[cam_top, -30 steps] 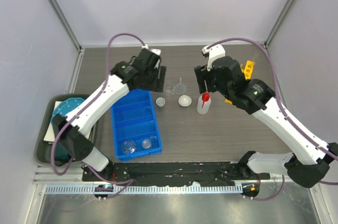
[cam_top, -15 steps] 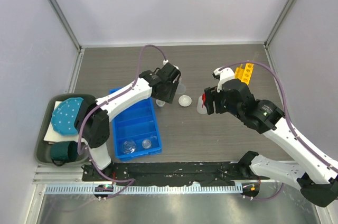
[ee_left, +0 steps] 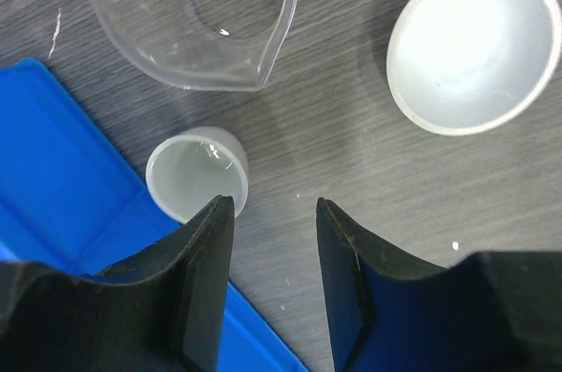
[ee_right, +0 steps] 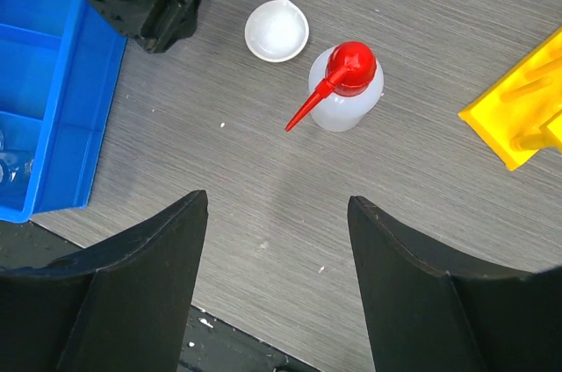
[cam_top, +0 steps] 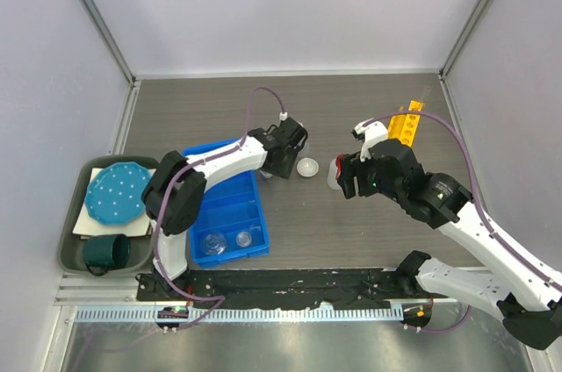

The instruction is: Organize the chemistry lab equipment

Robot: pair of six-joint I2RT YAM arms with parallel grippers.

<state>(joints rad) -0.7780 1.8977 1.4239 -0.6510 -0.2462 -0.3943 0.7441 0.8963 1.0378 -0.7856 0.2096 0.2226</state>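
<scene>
Top external: we see the left arm bent at the elbow beside the blue bin [cam_top: 230, 210]. Its forearm runs right across the bin's far end, and the left gripper [ee_left: 274, 205] points down at the table [cam_top: 219, 113] just off the bin's far right corner. In the left wrist view its fingers [ee_left: 206, 275] stand apart with bare tabletop between them and nothing clamped. A small frosted cup [ee_left: 196, 173] sits upright right against the bin edge. The left fingertip overlaps the cup's rim in this view (whether they touch, we cannot tell). A clear glass beaker [ee_left: 198, 12] stands just beyond the cup, and a white round dish [ee_left: 474, 43] sits off to the right, apart from both.

The right arm reaches up and left from its base, and the right gripper [ee_right: 277, 201] faces down over mid-table. Its fingers [ee_right: 132, 293] are spread wide and hold nothing. A red-capped squeeze bottle [ee_right: 347, 96] stands upright ahead of the gap, with its nozzle slanting down-left in the right wrist view. The dish is just past the bottle and not touching it. A yellow holed rack [ee_right: 527, 109] lies to the right, clear of the bottle.

We also see two glass pieces [cam_top: 215, 243] in the bin's nearest compartment. A teal dotted plate [cam_top: 118, 192] and a dark teal mug [cam_top: 107, 252] sit in the gray tray [cam_top: 63, 249] at far left.
</scene>
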